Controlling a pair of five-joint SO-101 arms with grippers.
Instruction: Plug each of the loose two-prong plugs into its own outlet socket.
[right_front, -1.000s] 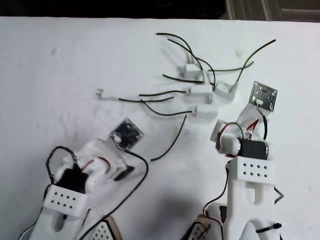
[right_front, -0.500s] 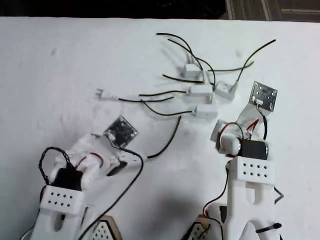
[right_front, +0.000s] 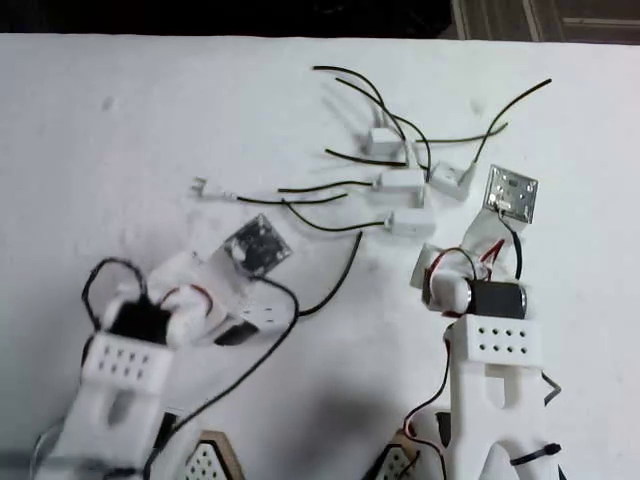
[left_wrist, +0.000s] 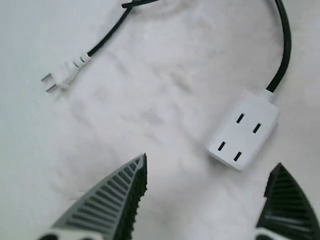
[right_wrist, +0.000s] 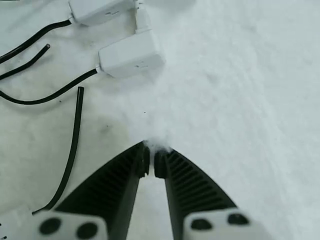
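- My high camera looks down over the whole table (right_front: 120, 110) from off the arms.
- My left wrist camera faces the tabletop from close by, sharing the loose plug (left_wrist: 59, 81) with the overhead.
- My right wrist camera sits equally close, sharing an outlet block (right_wrist: 131, 59).

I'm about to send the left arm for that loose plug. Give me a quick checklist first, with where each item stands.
1. Left gripper ready to grasp: ok, jaws wide apart with nothing between them.
2. Loose plug accessible: ok, it lies alone on the table with its prongs uncovered.
3. Outlet socket free: ok, all four slots face up and are empty.
4. Right gripper empty: ok, jaws shut on nothing.
5. Prongs straight: cannot tell.
6. Plug seated in the socket: not ok, the two lie well apart.
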